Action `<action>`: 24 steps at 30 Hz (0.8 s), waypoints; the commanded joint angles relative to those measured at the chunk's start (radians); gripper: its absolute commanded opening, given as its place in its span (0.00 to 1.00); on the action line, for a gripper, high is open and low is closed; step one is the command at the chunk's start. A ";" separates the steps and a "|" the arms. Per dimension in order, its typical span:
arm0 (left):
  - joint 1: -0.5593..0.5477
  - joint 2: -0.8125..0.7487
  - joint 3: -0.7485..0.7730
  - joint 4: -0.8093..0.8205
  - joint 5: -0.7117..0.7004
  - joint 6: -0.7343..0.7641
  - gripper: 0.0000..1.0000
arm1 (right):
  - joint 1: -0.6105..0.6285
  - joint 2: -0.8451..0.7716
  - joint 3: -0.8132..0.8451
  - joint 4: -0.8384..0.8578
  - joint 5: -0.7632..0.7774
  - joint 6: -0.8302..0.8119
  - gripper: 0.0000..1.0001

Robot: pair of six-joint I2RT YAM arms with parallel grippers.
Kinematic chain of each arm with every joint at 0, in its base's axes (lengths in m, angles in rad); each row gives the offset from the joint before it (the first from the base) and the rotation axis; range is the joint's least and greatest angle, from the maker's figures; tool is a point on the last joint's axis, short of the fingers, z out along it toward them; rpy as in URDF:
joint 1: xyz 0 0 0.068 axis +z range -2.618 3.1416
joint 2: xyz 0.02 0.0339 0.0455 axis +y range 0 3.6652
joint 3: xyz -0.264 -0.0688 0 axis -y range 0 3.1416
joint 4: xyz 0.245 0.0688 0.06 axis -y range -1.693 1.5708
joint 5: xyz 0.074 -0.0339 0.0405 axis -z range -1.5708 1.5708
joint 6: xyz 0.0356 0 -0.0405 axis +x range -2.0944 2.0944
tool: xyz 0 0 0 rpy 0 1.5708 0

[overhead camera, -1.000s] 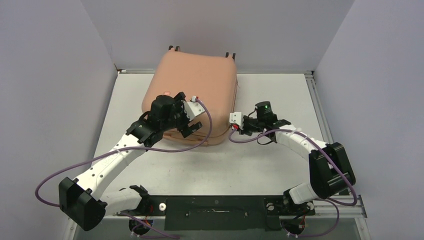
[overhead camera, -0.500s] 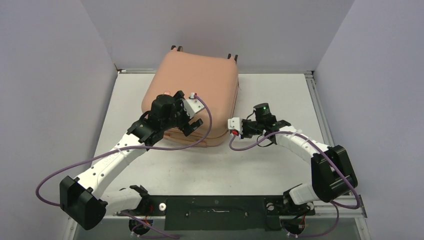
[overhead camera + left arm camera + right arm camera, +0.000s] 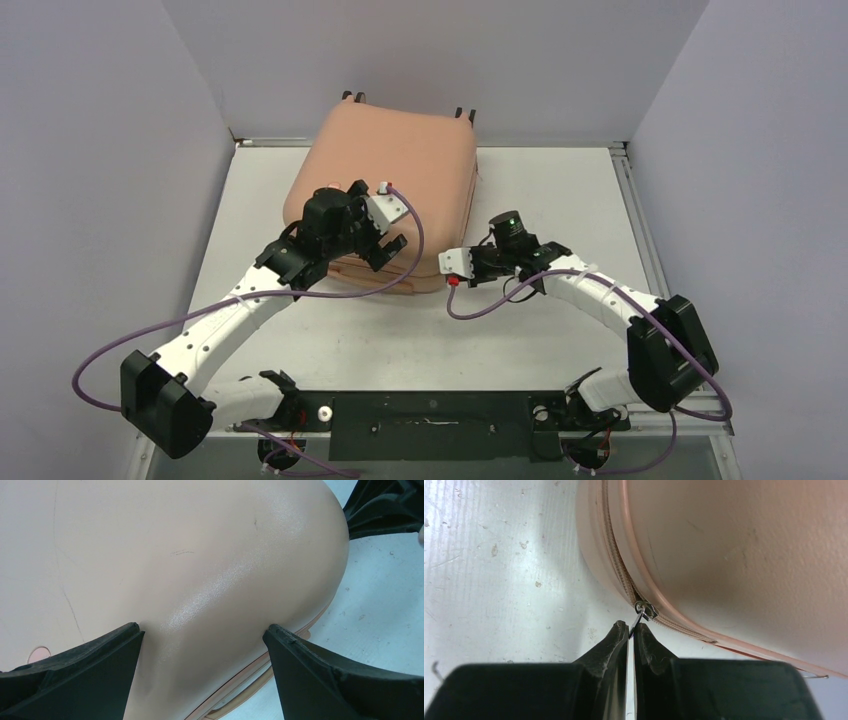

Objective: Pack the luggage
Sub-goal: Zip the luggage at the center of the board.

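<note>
Peach-pink hard-shell luggage (image 3: 400,165), lid down, lying flat

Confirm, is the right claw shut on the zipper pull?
Yes, the right claw is pinched shut on the metal zipper pull at the suitcase corner.

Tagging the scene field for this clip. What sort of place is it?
Most likely a lab robot cell: plain grey wall panels box in a white table edged with metal rail, the left arm and right arm are mounted at its near edge, and the luggage lies on it.
</note>
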 commanded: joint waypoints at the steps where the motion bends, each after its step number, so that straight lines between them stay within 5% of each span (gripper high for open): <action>1: 0.012 0.077 -0.011 0.016 -0.038 -0.061 0.96 | 0.127 0.010 0.061 -0.112 -0.142 -0.009 0.05; 7: 0.084 0.060 0.043 0.018 -0.017 -0.157 0.96 | 0.134 0.029 0.075 -0.049 -0.117 0.088 0.05; 13: 0.345 -0.017 0.158 -0.005 -0.014 -0.245 0.96 | -0.011 -0.014 0.053 -0.026 -0.203 0.137 0.05; 24: 0.738 0.057 0.093 0.136 -0.137 -0.338 0.96 | -0.020 -0.038 0.042 -0.023 -0.215 0.154 0.05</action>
